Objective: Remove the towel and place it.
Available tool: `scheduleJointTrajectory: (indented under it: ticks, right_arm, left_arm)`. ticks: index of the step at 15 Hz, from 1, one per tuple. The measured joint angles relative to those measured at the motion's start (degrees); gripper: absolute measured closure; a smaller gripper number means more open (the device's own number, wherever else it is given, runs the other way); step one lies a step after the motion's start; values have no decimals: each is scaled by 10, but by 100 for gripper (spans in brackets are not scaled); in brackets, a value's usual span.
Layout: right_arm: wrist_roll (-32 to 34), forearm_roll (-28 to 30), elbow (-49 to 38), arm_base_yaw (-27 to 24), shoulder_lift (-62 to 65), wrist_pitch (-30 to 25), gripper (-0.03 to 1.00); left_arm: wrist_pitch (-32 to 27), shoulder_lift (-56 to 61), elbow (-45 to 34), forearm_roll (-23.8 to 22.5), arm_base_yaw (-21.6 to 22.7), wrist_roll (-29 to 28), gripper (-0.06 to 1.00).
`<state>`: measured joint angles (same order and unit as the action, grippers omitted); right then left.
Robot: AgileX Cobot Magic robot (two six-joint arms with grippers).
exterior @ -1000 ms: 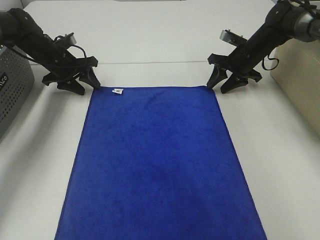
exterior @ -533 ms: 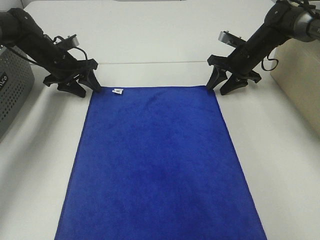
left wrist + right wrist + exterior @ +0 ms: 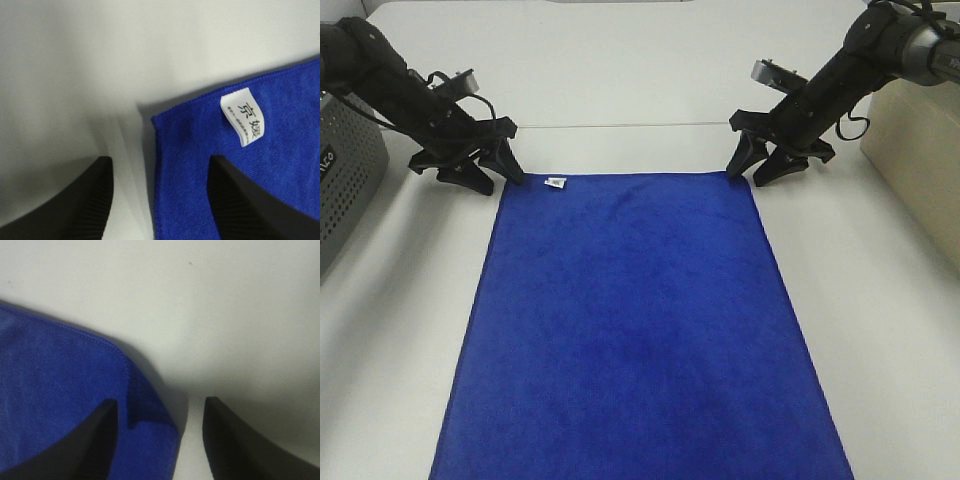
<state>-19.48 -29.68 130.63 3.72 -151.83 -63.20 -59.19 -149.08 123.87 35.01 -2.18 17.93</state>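
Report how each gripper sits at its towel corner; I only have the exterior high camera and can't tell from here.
Observer: The left gripper is open; the towel edge runs between its fingers, nothing clamped.
Operator: Check the right one.
Observer: The right gripper is open too, with one finger over the towel corner and the other over bare table.
Operator: Describe the tag.
Observer: The white tag lies flat on the towel and shows black printed characters.
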Motion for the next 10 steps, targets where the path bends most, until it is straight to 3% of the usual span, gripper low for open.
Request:
scheduleJointTrajectory:
  ticks: [6,10]
  right_arm:
    - [-5,-23,7,33,-14,32,43]
    - [-7,6,10,40,-14,34,44]
  left_arm:
    - [9,-2,0,6,-20,13,40]
    - [23,-2,0,6,-41,15,40]
